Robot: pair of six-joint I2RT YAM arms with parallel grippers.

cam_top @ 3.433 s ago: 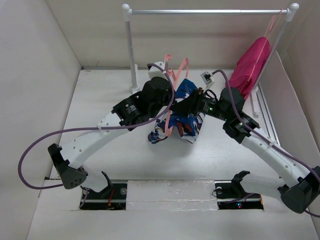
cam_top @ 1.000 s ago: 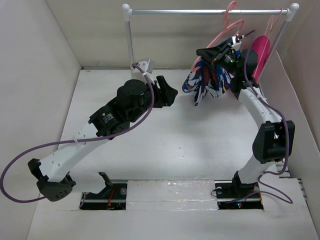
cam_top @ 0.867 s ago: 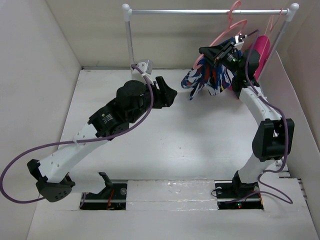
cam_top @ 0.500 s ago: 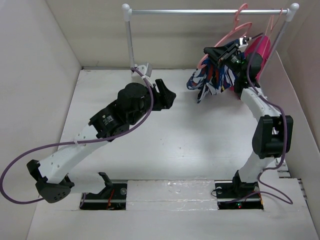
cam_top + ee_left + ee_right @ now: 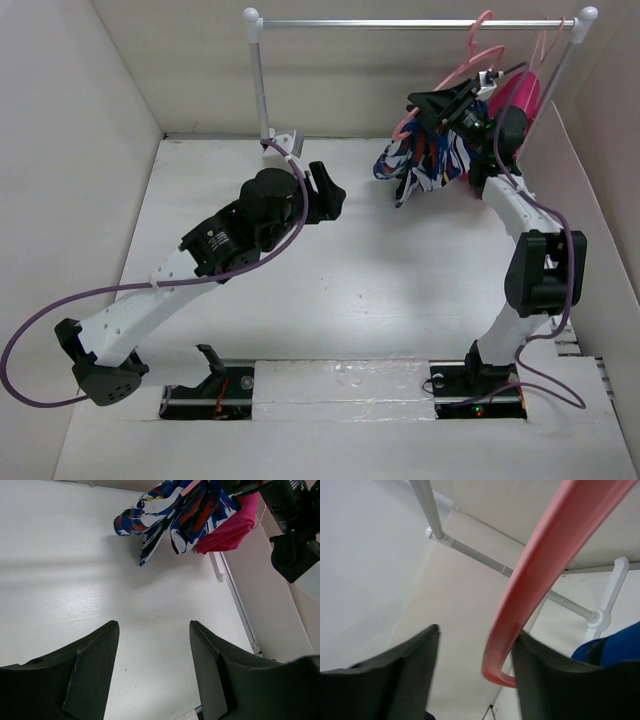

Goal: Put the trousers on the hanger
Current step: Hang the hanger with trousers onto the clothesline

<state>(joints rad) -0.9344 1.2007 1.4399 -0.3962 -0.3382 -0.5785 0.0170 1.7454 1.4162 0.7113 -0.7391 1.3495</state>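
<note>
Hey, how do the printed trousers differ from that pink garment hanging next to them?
The trousers carry a busy blue, white and red print; the pink garment is plain magenta. The trousers hang in several bunched folds; the pink garment shows as one smooth mass. The trousers hang below the light-pink hanger; the pink garment sits farther right, beside the white post. Both hang near the right end of the rail.

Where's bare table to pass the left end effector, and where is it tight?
Bare: table centre between the left end effector and the right arm, nearer than the trousers; also left of the rail post. Crowded: far right, where hanger, trousers and pink garment bunch.
</note>
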